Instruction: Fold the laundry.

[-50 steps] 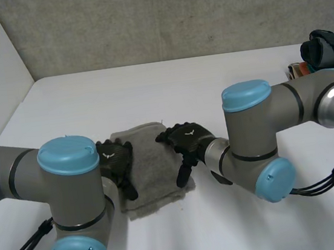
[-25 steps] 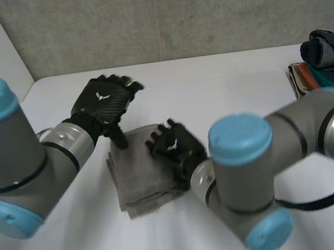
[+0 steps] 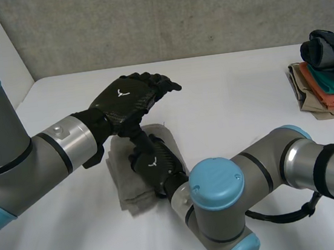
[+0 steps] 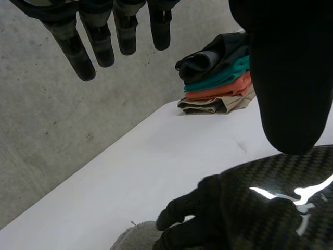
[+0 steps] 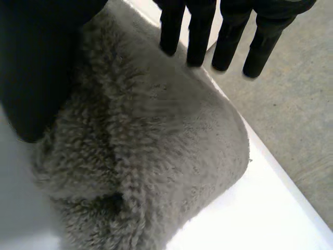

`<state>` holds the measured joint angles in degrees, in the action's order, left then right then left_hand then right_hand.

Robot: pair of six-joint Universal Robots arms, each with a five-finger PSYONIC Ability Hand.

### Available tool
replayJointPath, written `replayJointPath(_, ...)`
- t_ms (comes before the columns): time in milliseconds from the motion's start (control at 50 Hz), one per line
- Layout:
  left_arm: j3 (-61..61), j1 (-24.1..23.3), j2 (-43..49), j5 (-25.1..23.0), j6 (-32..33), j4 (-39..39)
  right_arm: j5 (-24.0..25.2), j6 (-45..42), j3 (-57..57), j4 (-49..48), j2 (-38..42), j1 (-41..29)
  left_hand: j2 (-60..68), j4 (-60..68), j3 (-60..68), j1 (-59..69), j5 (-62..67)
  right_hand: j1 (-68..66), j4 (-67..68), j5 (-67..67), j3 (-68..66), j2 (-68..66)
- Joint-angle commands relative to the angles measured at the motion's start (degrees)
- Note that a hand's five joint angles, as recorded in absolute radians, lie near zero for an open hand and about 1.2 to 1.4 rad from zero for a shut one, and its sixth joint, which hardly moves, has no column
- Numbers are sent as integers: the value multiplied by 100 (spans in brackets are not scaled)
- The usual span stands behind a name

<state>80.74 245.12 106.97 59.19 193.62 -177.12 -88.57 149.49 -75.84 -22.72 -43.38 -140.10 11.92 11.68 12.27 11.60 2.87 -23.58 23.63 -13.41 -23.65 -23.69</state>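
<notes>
**Towel folded small, final press under way**

At the lower centre of the head view, the grey towel (image 3: 128, 189) lies on the white table (image 3: 231, 102) as a compact, roughly rectangular packet. Its layers are stacked and the edges nearly line up. The folding of this piece looks close to done. What seems left is to flatten it and move it aside, perhaps to the stack of folded clothes (image 3: 327, 75) at the right edge of the frame, well apart from the towel. That stack holds dark, teal, orange and tan garments, so several items appear to be finished already. No unfolded laundry can be seen on the table.

The right hand (image 3: 155, 164) rests on top of the towel, near its middle. In the right wrist view its fingers are straight and spread a little, reaching over the cloth toward the towel's far edge. The thumb lies alongside, and nothing is pinched. The left hand (image 3: 128, 98) hangs in the air above the towel's upper edge, left of centre in the head view. Its fingers are straight and relaxed and it holds nothing.

The towel (image 5: 156, 151) is thick, looped terry with a fuzzy, matte surface. Its corners are rounded, and a soft ridge shows where one layer overlaps another. It looks springy, so the folds may lift once the pressure comes off. The hands are glossy black with a woven carbon pattern.
</notes>
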Motion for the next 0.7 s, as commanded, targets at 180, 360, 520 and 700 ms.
replayJointPath(180, 30, 19, 8, -4, 0, -7, -29, 10, 465, -181, 365, 0, -187, -163, -222, -155, -283, -2259, 2255, -2276, -2252, -2249)
replayJointPath(360, -23, 36, -18, 5, 0, -7, -424, 45, 922, -172, 357, 316, -170, -146, -205, -138, -266, -5642, 5637, -5659, -5635, -5631)
replayJointPath(520, -181, 203, -290, 14, -53, -7, -416, 71, 1010, -373, -495, 1071, -153, -130, -189, -122, -249, -5642, 5637, -5659, -5635, -5631)
replayJointPath(700, -313, 230, -581, 5, -342, -34, -109, 89, 1150, -1217, -1489, 2161, -153, -130, -189, -122, -249, -5642, 5637, -5659, -5635, -5631)
